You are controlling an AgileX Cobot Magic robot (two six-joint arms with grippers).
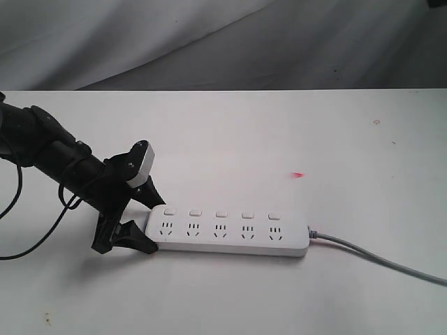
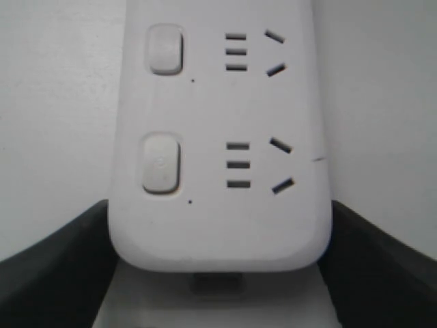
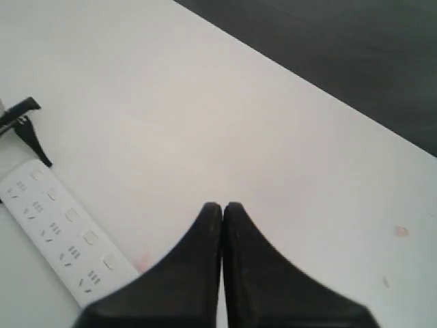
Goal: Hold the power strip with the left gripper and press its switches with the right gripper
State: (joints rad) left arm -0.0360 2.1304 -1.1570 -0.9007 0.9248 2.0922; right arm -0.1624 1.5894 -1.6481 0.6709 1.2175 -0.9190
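- The power strip [image 1: 230,234] lies flat on the counter [image 1: 244,132], with its cord [image 1: 377,258] trailing from the end away from the left gripper [image 1: 156,225].
- That gripper's jaws bracket the cordless end and press against both long edges.
- The right gripper [image 3: 222,208] hangs well apart from the strip, jaws closed together.
- The strip looks light, rigid and smooth-sided, so it may skid. Pinching across its width suits it, and the switches [image 1: 221,214] want a straight downward push.
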